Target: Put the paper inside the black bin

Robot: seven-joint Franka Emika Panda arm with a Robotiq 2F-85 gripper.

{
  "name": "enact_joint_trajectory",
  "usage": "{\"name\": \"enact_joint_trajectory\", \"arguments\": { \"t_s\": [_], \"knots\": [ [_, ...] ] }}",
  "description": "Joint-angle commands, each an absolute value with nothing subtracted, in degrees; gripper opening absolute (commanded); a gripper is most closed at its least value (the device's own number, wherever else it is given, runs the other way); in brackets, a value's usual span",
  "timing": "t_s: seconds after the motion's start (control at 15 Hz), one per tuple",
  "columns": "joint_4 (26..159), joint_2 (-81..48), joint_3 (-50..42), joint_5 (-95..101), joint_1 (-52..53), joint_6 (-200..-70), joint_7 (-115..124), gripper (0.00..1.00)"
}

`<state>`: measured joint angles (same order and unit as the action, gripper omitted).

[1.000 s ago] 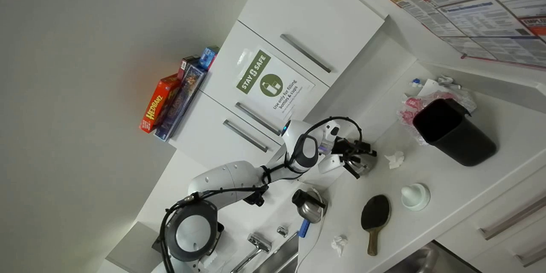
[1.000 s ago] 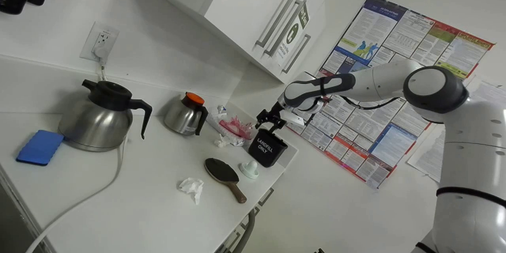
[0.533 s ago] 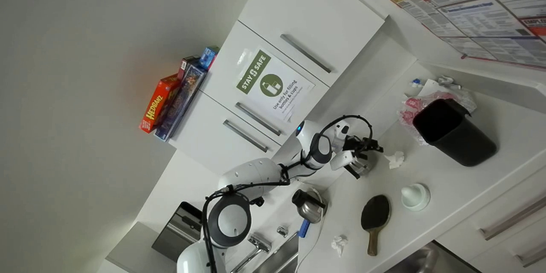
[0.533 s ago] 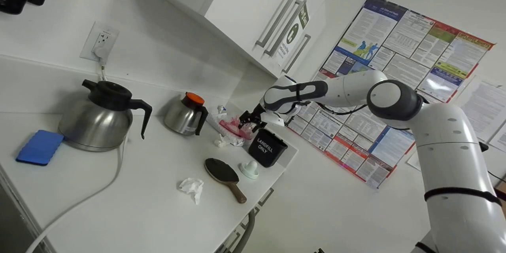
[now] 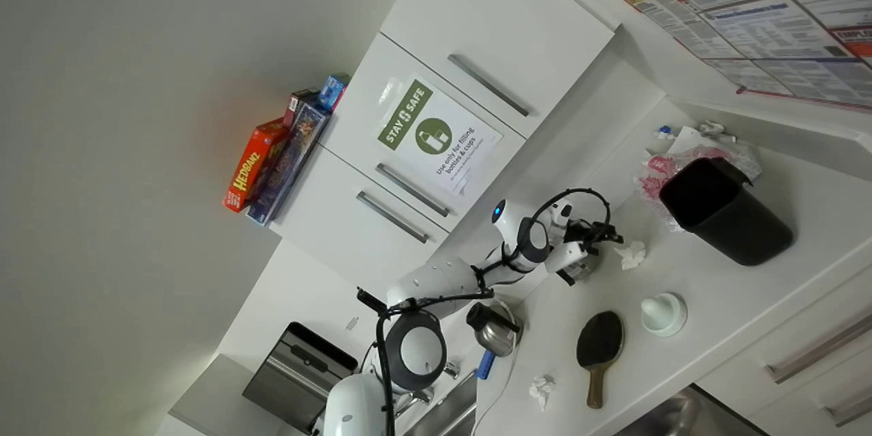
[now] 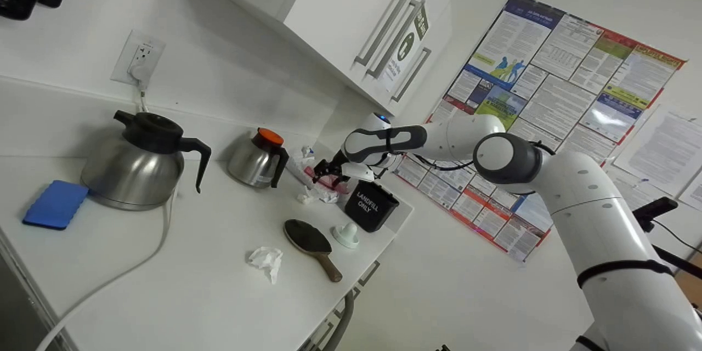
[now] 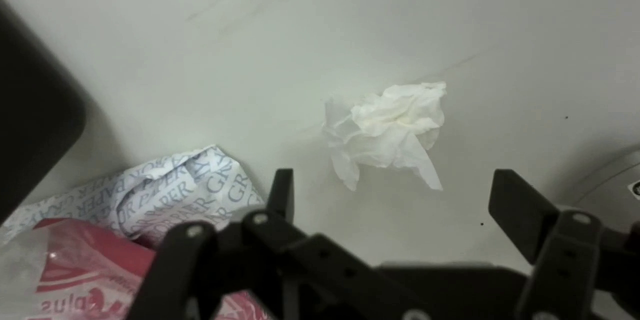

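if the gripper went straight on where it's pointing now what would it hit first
Probably the crumpled white paper, seen beyond the open jaws of the gripper in the wrist view; depth is unclear, so the counter beside it might come first.

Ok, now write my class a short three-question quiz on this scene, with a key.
1. What words are printed in white on the boxy matt-black bin?
2. True or false: the black two-fingered gripper is open.
3. Where does the plain crumpled white paper in the wrist view lie? A: inside the bin; B: clamped in the gripper; C: on the smooth pale counter.

Key: 1. LANDFILL ONLY. 2. True; its jaws stand apart. 3. C.
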<state>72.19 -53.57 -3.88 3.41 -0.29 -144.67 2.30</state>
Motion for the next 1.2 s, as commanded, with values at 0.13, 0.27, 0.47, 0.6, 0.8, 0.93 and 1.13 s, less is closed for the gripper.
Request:
{"name": "enact_joint_trajectory", "arguments": {
  "t_s": [0.13,0.27,0.47,0.6,0.8,0.93,1.13],
  "knots": [
    [61.07,-61.69,-3.74,3.84,-0.43,-141.87,1.14,1.00],
    [58.89,-63.53,-3.78,3.81,-0.46,-141.37,1.15,1.00],
    [56.11,-65.99,-3.69,3.61,-1.04,-140.28,0.80,1.00],
    [54.58,-67.15,-3.76,3.63,-0.93,-139.54,1.07,0.72],
    [52.65,-68.51,-3.86,3.66,-0.88,-138.91,1.26,0.49],
    [51.58,-69.16,-3.90,3.67,-1.23,-138.54,0.92,0.34],
    [50.83,-69.41,-4.00,3.72,-1.26,-138.11,1.09,0.10]
  ]
}}
